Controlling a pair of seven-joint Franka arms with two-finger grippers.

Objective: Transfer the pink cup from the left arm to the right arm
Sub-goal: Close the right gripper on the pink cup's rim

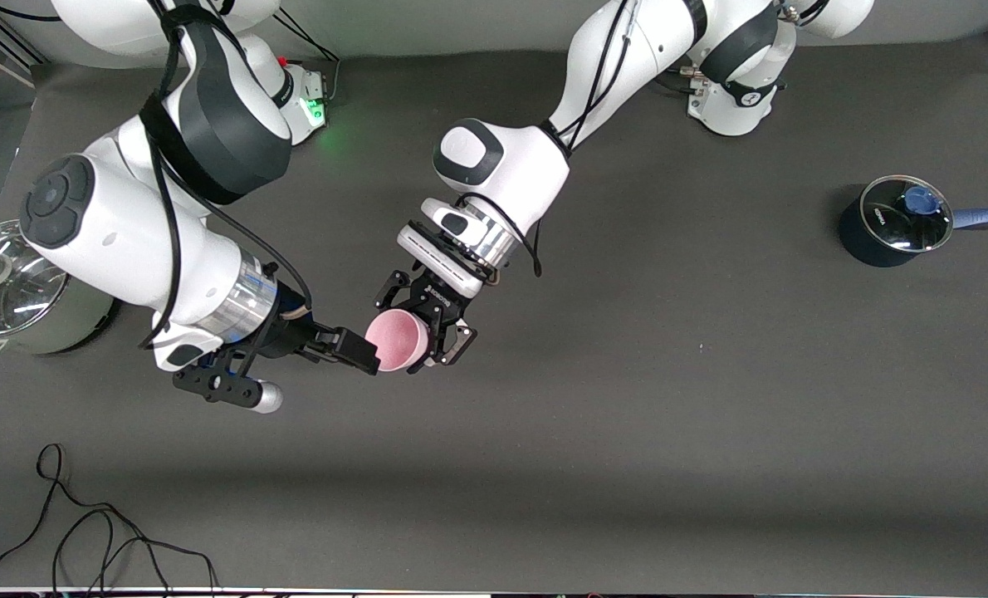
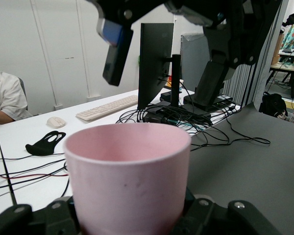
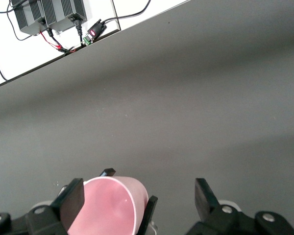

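Dark grey matte table (image 1: 710, 465), large and flat, under both claws. Steel pot with glass lid (image 1: 12, 291), at the right arm's end of the table, well apart from the claws. Dark blue saucepan with glass lid (image 1: 897, 220), at the left arm's end. Small pale-pink tapered plastic cup (image 1: 397, 339), held in the air over mid-table: left gripper (image 1: 427, 328) clenched on its lower body, mouth turned toward the right gripper (image 1: 353, 349), whose fingers stand spread, one finger (image 3: 71, 200) just beside the rim. Left wrist view alone shows a desk with monitor (image 2: 154, 63); right wrist view shows the cup's interior (image 3: 105, 208).
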